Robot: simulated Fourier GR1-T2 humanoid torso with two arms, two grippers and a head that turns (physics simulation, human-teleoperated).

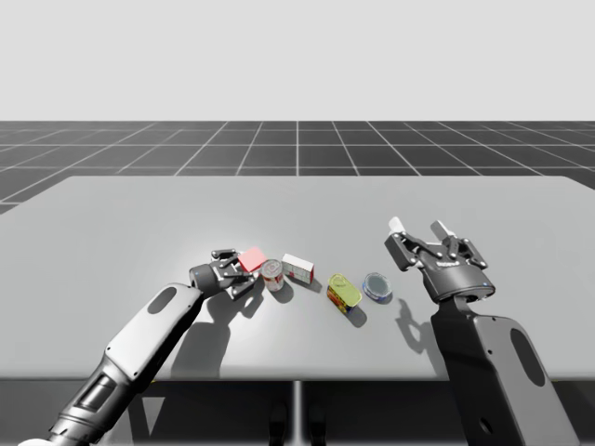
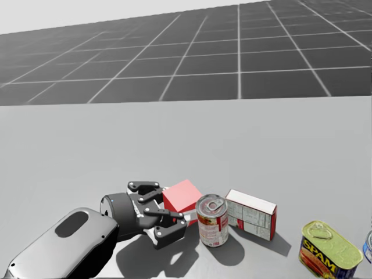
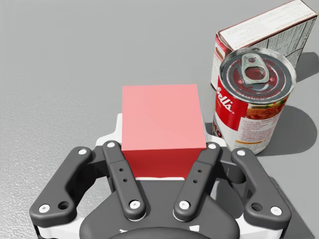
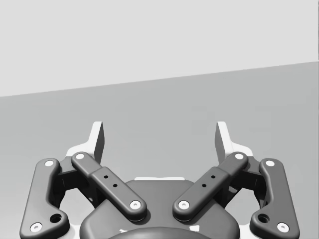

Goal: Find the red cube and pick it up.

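Note:
The red cube [image 1: 251,258] [image 2: 182,199] [image 3: 162,122] sits left of centre on the grey table [image 1: 139,223]. My left gripper [image 1: 240,269] [image 2: 168,209] [image 3: 162,134] lies low over the table, its two fingers pressed against opposite sides of the cube, so it is shut on the cube. Whether the cube rests on the table or is just off it I cannot tell. My right gripper [image 1: 419,228] [image 4: 159,137] hovers at the right, open, fingers wide apart with nothing between them.
Right beside the cube stands a red-and-white soup can [image 1: 272,275] [image 2: 213,220] [image 3: 251,99]. Beyond it lie a white-and-red box [image 1: 298,268] [image 2: 250,214] [image 3: 264,35], a yellow-green oblong tin [image 1: 343,292] [image 2: 328,250] and a flat blue can [image 1: 376,286].

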